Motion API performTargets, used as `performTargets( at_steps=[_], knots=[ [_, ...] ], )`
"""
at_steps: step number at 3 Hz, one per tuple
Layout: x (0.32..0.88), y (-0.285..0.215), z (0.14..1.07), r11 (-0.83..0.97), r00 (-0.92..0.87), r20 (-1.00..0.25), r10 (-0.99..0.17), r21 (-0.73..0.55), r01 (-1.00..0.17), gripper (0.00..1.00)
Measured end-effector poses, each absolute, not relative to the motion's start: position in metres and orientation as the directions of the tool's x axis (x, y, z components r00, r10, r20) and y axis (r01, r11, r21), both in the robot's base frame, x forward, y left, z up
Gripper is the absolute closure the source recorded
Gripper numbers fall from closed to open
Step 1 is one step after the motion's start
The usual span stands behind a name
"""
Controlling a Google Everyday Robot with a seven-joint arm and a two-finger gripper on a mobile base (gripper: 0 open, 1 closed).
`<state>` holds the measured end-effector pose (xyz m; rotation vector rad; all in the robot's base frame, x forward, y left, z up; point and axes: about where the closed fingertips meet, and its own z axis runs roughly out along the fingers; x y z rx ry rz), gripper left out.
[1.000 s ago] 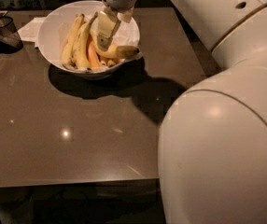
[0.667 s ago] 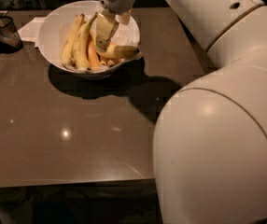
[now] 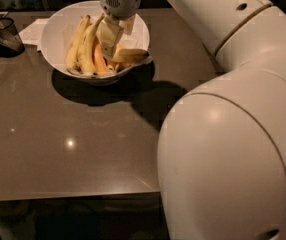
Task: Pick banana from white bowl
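The white bowl (image 3: 53, 26) stands at the back of the dark table and holds several bananas. The banana (image 3: 131, 55), short, plump and curved, lies at the bowl's right side by the rim. Longer pale bananas (image 3: 80, 46) lie on the left, with an orange-tinted one (image 3: 99, 60) between. My gripper (image 3: 115, 41) hangs from the arm straight down into the bowl, open, its tips just left of and above the plump banana and holding nothing.
A dark container (image 3: 3, 34) stands at the table's far left, beside white paper (image 3: 33, 31) behind the bowl. My large white arm (image 3: 233, 134) fills the right side and hides that part of the table (image 3: 73, 144).
The gripper has shifted slightly left and lower into the bowl. The bananas have not moved.
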<state>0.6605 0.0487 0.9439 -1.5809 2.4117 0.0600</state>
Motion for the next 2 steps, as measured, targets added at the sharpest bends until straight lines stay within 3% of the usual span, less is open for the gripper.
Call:
performTargets(
  at_steps=[2],
  knots=[
    [0.6656,0.0506,0.9367,0.409,-0.38,-0.221,-0.898,-0.102,-0.907,0.32]
  ],
)
